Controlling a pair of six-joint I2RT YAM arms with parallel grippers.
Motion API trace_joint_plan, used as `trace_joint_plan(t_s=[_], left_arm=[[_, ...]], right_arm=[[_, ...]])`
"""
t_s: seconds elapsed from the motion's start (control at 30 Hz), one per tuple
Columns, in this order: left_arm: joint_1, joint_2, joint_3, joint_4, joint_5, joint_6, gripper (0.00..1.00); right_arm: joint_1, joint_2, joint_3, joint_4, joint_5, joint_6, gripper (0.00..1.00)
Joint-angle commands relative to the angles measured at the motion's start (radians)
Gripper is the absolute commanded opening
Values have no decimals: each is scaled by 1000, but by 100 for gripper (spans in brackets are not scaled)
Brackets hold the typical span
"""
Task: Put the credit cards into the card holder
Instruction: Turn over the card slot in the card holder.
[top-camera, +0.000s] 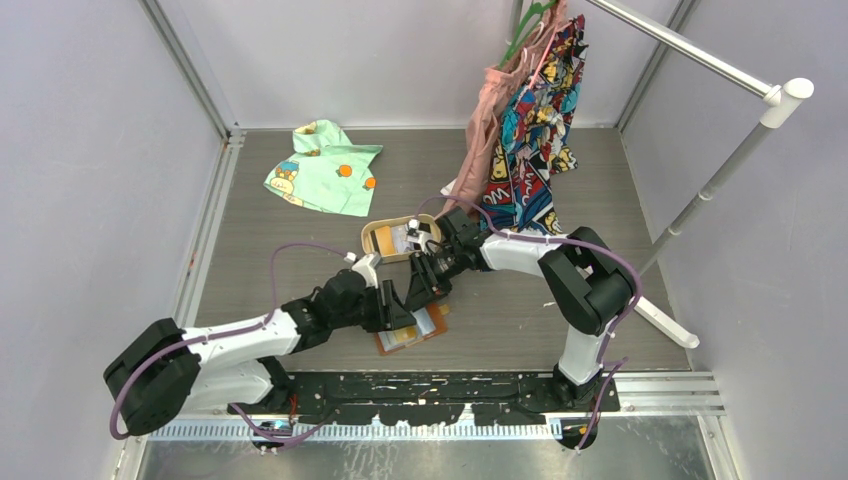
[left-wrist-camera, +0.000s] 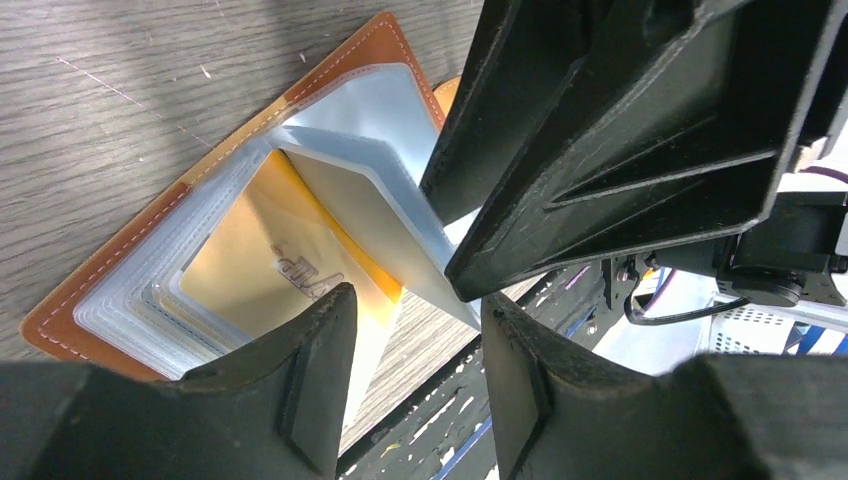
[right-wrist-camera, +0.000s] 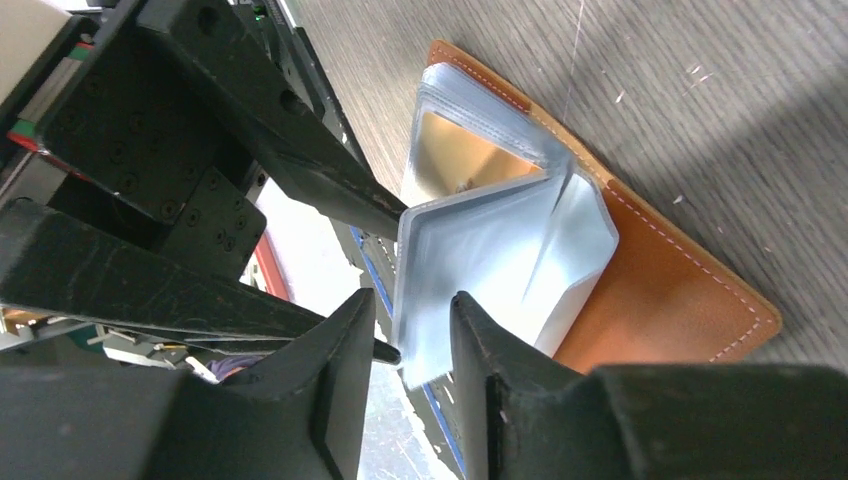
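Observation:
The card holder (top-camera: 428, 330) lies open on the table near the front edge, brown leather with clear plastic sleeves; it also shows in the left wrist view (left-wrist-camera: 60, 330) and the right wrist view (right-wrist-camera: 660, 290). An orange-gold card (left-wrist-camera: 260, 270) sits inside one sleeve. One clear sleeve (right-wrist-camera: 480, 250) stands lifted. My right gripper (right-wrist-camera: 412, 300) is open, with that sleeve's free edge between its jaws and a gap on one side. My left gripper (left-wrist-camera: 418, 300) is open and empty, close beside the lifted sleeve. More cards (top-camera: 392, 238) lie in the tan tray (top-camera: 368, 240) behind.
A green patterned garment (top-camera: 325, 165) lies at the back left. Colourful garments (top-camera: 530, 130) hang from a white clothes rack (top-camera: 720, 170) at the back right; its foot (top-camera: 665, 322) rests on the table at the right. Grey walls enclose the table.

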Motion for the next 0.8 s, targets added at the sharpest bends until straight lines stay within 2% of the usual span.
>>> trace_joint_plan(t_s=[0.0,0.13,0.27,0.4,0.63,0.77], left_arm=[[-2,-37,-2,-3,-22,1,49],[-2,-20,-7,7,-21,4,47],[-2,-14,-8,0,-25,10,40],[-1,-25,-11,-29,-41,18,39],[-1,-60,-17,-98,-69,24,34],[0,-80,-23,-118,-76,23,31]], right_arm=[[-14,-22,37,-22,12,-40,42],[-19,-31,38,-30,20,-54,47],[-30,-45,50,-70,43,-102,49],[-37,-60,52,-92,81,-138,49],[-47,-123,82,-198,307,-273,53],[-45,-181,67,-193,407,-334,52]])
